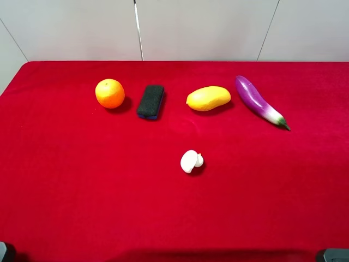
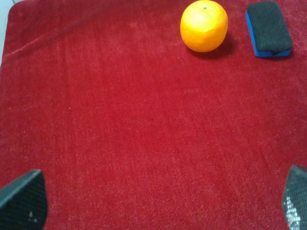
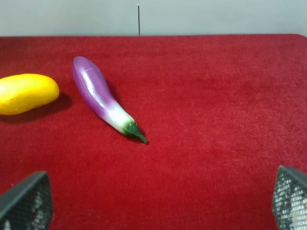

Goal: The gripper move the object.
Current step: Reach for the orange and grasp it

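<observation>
Nothing is done yet: the orange sits untouched toward ten o'clock on the red table, with a black-and-blue eraser at its three o'clock. The left gripper hangs well short of it, jaws wide and empty. The right gripper is also spread and empty.

The round, dimpled orange sits stem dimple up on the red cloth, in its far left part.

Bright, even light floods all three views, the red cloth richly saturated. The orange throws a short, soft-edged shadow, and close to the lens the fingertips of the left gripper look slightly blurred.
</observation>
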Robot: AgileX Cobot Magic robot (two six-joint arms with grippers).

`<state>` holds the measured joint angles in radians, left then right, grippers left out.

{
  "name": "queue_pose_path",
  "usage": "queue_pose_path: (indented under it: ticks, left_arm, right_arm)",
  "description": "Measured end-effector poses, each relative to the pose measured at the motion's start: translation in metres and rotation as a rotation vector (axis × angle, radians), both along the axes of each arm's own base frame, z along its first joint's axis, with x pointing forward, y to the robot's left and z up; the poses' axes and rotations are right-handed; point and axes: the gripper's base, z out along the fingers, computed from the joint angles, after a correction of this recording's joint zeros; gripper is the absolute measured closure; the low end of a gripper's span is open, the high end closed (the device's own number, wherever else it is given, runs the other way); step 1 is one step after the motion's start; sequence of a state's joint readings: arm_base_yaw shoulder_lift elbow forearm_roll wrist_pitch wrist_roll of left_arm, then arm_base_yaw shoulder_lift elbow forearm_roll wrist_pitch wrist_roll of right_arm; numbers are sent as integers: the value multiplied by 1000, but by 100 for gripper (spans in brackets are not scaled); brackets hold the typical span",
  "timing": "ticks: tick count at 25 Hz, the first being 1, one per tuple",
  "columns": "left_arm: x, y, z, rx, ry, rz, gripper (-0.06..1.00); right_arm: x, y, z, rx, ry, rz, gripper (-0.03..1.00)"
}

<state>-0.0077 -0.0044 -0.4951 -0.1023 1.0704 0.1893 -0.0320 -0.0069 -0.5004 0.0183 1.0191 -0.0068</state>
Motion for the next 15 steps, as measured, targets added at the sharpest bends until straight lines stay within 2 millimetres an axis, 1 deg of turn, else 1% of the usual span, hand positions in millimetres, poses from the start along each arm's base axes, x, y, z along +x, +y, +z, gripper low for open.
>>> queue_pose_path:
  ticks: [15]
  left_arm:
    - [0, 0, 0, 0, 0, 0, -3]
  right_arm:
    - [0, 0, 0, 1, 0, 1, 28]
